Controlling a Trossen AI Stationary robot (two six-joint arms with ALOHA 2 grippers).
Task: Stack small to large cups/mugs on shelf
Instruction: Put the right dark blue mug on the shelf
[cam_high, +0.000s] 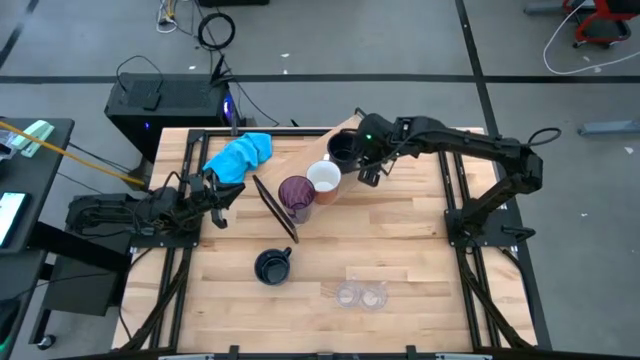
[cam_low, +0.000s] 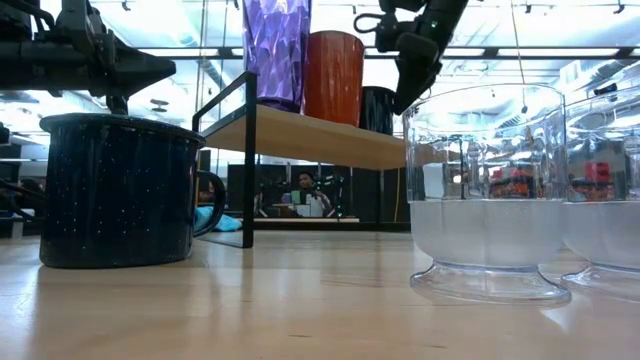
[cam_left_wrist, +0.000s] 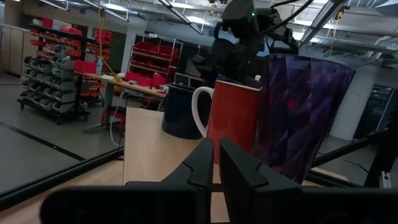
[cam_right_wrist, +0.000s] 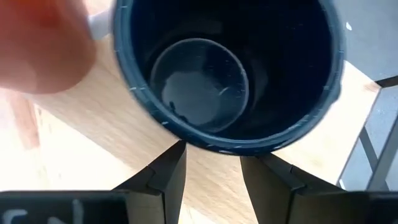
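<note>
Navy mug (cam_right_wrist: 230, 74) — the right wrist and high views show inside it.

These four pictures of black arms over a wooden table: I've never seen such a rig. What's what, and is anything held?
Two robot arms work at a plank table. One picture looks straight down, one looks level across the tabletop, and two come from cameras on the wrists. On the raised shelf stand a purple tumbler, a red-orange mug and a navy mug. Another navy mug and two clear cups sit on the table; a blue cloth lies at the back. The right gripper hovers by the shelf's navy mug, jaws open, holding nothing. The left gripper waits at the table's edge, jaws nearly together, empty.
</note>
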